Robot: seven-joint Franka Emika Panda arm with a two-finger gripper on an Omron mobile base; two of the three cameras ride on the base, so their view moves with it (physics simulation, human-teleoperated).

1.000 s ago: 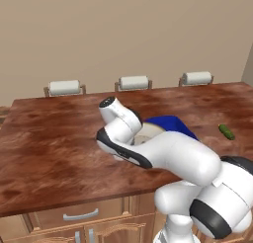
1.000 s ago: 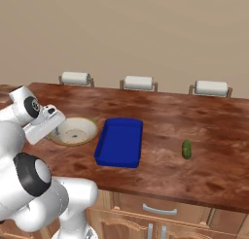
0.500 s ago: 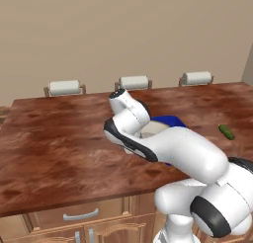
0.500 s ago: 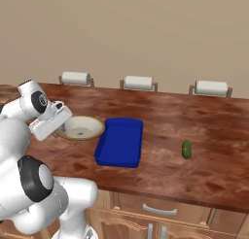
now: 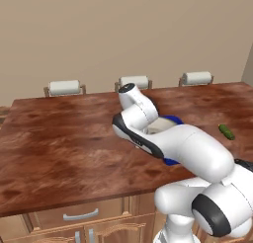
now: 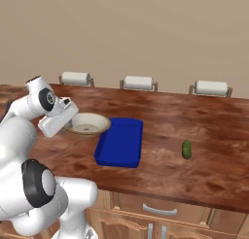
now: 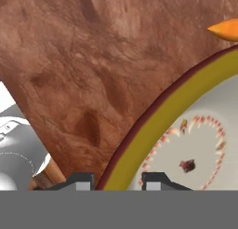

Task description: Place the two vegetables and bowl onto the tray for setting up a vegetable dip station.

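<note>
My gripper (image 6: 69, 122) is shut on the near rim of the cream-white bowl (image 6: 89, 124) with its tan-gold rim and holds it just above the counter, beside the left edge of the blue tray (image 6: 119, 143). In the hand view the bowl's rim (image 7: 158, 130) runs between the two fingertips of the gripper (image 7: 118, 180), and the orange carrot (image 7: 227, 30) lies on the wood past the bowl. The dark green cucumber (image 6: 186, 149) lies on the counter right of the tray. In the left base view my arm hides most of the bowl (image 5: 159, 124) and tray (image 5: 174, 120); the cucumber (image 5: 227, 132) is at right.
The wooden counter (image 6: 194, 116) stretches wide to both sides. Three white-topped chair backs (image 6: 138, 82) stand along its far edge. Drawers (image 5: 79, 215) run below its front edge.
The arm has swung right, carrying the bowl from the left part of the counter up to the tray's left edge. The tray and cucumber have stayed put.
</note>
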